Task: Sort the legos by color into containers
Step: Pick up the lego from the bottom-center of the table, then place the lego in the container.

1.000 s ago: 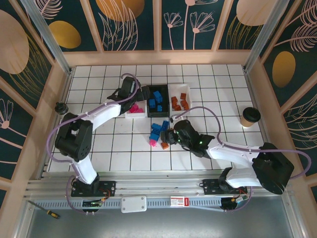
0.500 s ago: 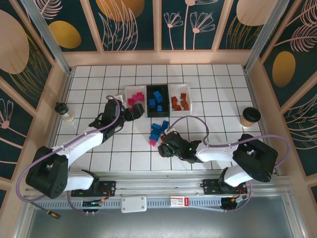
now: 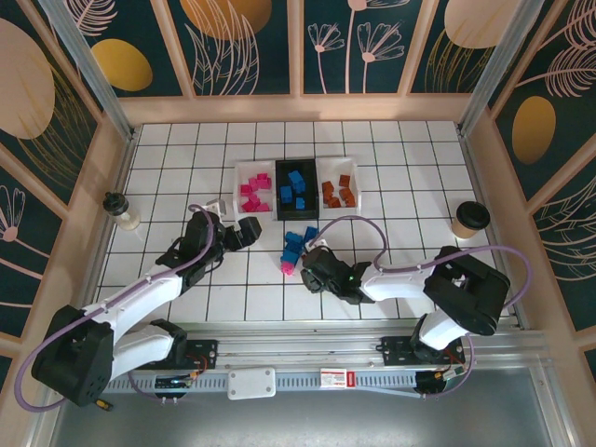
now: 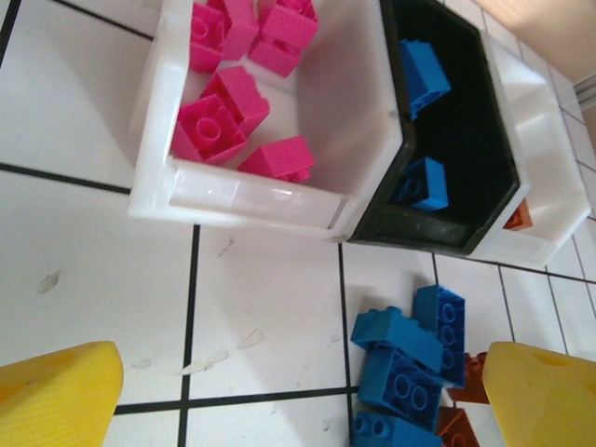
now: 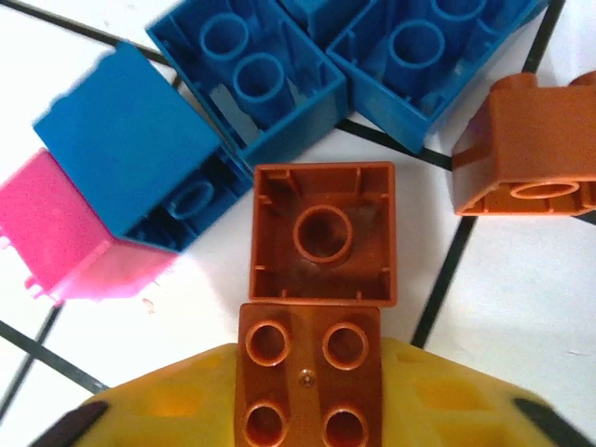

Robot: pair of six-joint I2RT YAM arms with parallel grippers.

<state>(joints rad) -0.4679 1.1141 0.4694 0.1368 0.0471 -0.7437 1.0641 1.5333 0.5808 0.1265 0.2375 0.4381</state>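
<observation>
Three containers stand side by side at the back. A white tray (image 3: 256, 167) (image 4: 242, 196) holds pink legos (image 4: 228, 102), a black tray (image 3: 279, 191) (image 4: 410, 233) holds blue ones, and a white tray (image 3: 338, 163) holds orange-brown ones. Loose blue legos (image 3: 296, 244) (image 4: 410, 358) and a pink one (image 3: 288, 268) (image 5: 70, 242) lie in a pile in front. My left gripper (image 3: 244, 231) (image 4: 298, 400) is open and empty, left of the pile. My right gripper (image 3: 310, 270) is shut on an orange-brown lego (image 5: 312, 382) at the pile's near edge, against an upturned orange-brown one (image 5: 323, 233).
A paper cup with a dark lid (image 3: 471, 219) stands at the right edge of the tiled floor. A small white bottle (image 3: 119, 209) is at the left edge. Wooden walls enclose the floor. Another orange-brown lego (image 5: 526, 154) lies right of the held one.
My left arm has pulled back from the pink tray towards the near side, its gripper open. My right gripper has moved in to the pile and closed on the orange-brown lego.
</observation>
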